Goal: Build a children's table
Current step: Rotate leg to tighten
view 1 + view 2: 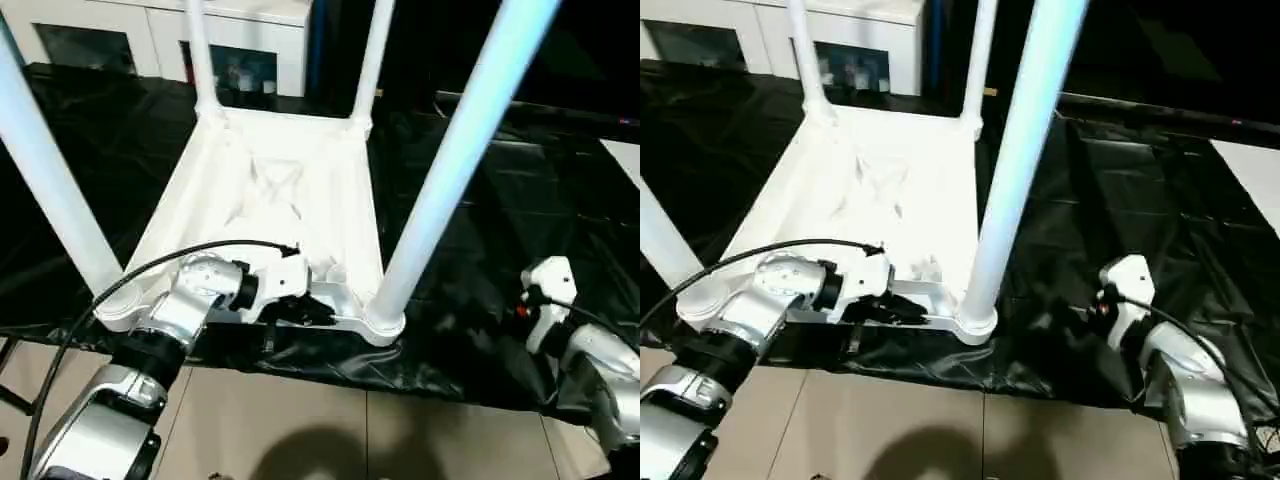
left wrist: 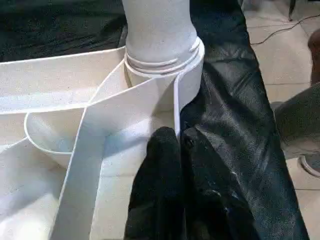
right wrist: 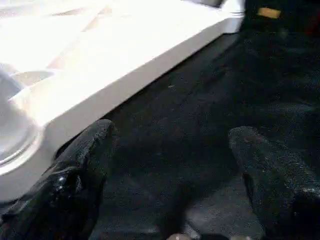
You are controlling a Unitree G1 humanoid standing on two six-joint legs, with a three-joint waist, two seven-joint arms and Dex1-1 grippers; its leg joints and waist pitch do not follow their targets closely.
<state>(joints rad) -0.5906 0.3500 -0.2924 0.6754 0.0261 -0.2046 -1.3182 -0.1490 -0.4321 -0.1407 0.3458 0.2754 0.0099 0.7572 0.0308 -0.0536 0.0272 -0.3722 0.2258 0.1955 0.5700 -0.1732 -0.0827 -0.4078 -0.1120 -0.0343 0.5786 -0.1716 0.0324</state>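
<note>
Head views: the children's table (image 1: pixel 285 190) is lying upside down on a black sheet (image 1: pixel 500 230), all four legs standing up from its corner sockets. The left gripper (image 1: pixel 305 308) is reaching to the table's near rim, beside the near right leg (image 1: pixel 450 170). The right gripper (image 1: pixel 1080 318) is hovering over the sheet, apart from the table.

Left wrist view: black fingers (image 2: pixel 162 165) are pinching closed across the thin white rim wall just below the leg socket (image 2: pixel 165 65).

Right wrist view: two fingers (image 3: pixel 82 160) are spreading wide, holding nothing, one lying close beside the table's edge (image 3: pixel 125 75).
</note>
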